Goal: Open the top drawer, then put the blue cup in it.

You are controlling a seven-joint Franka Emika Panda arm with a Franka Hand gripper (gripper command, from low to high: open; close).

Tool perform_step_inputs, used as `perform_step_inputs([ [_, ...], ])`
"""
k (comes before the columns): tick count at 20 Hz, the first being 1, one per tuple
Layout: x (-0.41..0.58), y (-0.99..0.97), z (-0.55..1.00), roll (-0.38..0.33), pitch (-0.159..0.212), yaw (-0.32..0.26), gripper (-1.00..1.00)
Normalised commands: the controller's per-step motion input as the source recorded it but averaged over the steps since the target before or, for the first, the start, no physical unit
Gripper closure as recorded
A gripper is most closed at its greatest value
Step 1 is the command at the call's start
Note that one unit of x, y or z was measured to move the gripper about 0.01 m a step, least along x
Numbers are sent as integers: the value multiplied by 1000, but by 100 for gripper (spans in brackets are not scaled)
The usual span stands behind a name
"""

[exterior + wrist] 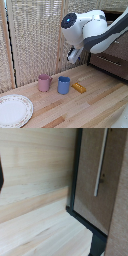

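Pincer open, one blue cup [63, 85], one pink mug [44, 82], one plate [14, 110]

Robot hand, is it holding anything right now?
No; the gripper is open. The blue cup sits untouched on the table, and nothing grips the drawer handle.

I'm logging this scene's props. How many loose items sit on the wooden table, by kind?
Cups: 2 (small blue cylindrical cup, pink mug with a handle)
Plates: 1 (round white patterned plate)
Blocks: 1 (small flat yellow-orange block)
Total: 4
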Motion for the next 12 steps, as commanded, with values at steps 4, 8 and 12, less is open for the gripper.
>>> perform_step_inputs([
  [4, 176, 304, 0, 168, 98, -234, -100],
  [8, 27, 154, 3, 168, 40, -306, -100],
  [12, 0, 99, 51, 174, 4, -331, -100],
])
